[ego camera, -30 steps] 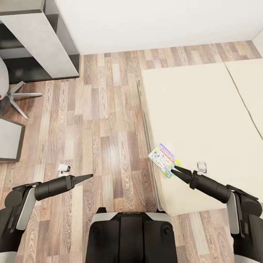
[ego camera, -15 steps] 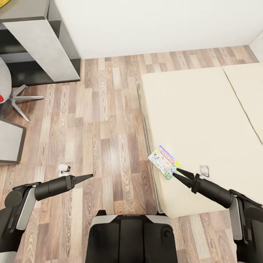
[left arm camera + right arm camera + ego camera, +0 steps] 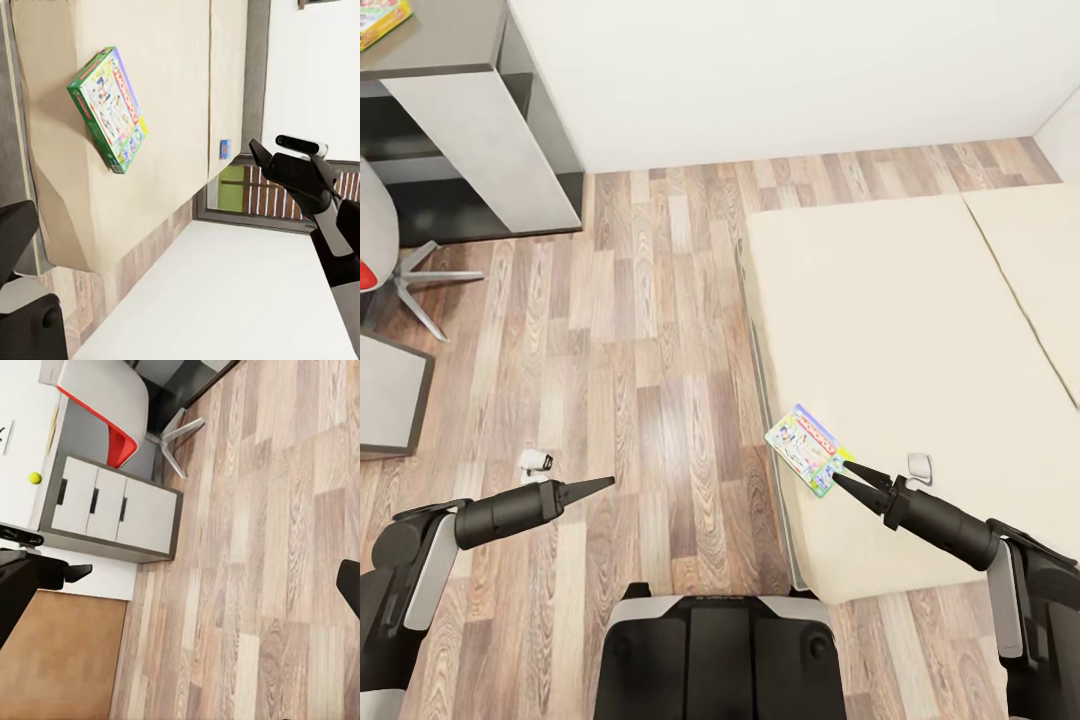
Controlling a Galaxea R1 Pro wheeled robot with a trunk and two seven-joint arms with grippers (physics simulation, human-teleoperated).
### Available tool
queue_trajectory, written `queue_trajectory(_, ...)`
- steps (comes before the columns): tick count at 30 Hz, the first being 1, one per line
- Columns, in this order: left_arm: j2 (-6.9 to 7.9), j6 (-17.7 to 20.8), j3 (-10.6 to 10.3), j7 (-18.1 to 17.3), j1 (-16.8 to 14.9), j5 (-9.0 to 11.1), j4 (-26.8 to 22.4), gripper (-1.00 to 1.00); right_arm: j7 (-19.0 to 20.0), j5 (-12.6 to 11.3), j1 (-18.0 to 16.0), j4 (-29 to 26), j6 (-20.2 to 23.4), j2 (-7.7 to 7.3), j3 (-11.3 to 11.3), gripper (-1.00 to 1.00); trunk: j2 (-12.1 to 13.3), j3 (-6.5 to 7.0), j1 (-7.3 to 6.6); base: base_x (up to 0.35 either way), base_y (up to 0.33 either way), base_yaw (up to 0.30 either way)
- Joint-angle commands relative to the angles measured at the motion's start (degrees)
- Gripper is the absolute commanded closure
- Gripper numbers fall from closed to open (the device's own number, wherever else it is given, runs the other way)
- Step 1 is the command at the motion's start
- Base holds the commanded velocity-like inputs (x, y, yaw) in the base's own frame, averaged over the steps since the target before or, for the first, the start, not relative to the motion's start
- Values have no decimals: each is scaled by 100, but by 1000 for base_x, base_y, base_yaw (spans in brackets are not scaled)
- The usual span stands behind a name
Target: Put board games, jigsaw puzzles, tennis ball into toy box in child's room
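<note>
Right of centre in the head view, a board game (image 3: pixel 809 449) with a white-green printed lid reading "MONOPOLY" lies flat on the beige mattress of the bed (image 3: pixel 900 310), close to the mattress edge that faces the wooden floor (image 3: pixel 650 330). The right gripper (image 3: pixel 844 475) points at the box's near corner; its fingers (image 3: pixel 865 470) are spread apart, and whether the tips touch the box cannot be told. The small white item (image 3: pixel 919 464) just beside the gripper is the arm's own wrist camera.

The left gripper (image 3: pixel 603 484) hovers over the floor at lower left with its fingers spread wide apart, holding nothing. The small white object (image 3: pixel 535 462) near it is the arm's own wrist camera.

At upper left, the surface (image 3: pixel 450 40) carries a colourful box (image 3: pixel 380 20) at the frame corner. In the right wrist view, the tennis ball (image 3: pixel 34 478) rests on the surface above white drawers (image 3: pixel 112 510), near a red-and-grey chair (image 3: pixel 112 397).
</note>
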Motion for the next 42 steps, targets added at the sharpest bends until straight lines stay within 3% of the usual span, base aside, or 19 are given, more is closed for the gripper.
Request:
queue_trajectory(1,2,35,11,-10,-1,7,9,-100,11,-10,-2,0,43,0,-3,-100,-8,4,4,0,0,0)
queue_trajectory(5,14,35,58,-6,-1,7,30,-100,8,-15,-2,1,-55,5,-3,-100,-8,42,4,0,0,0)
queue_trajectory(20,272,32,86,19,-1,8,86,-100,40,-9,33,282,-313,-29,-112,-100,-8,184,4,0,0,0)
queue_trajectory(26,632,22,108,35,145,2,320,-100,4,-10,249,305,-572,-19,-142,-100,-8,240,4,0,0,0)
queue_trajectory(30,746,18,219,17,190,0,397,-100,-16,-17,318,309,-740,-47,-158,-100,-8,278,4,0,0,0)
queue_trajectory(42,782,17,343,33,204,3,451,-100,-217,21,337,344,-819,-10,-148,-100,-8,392,4,0,0,0)
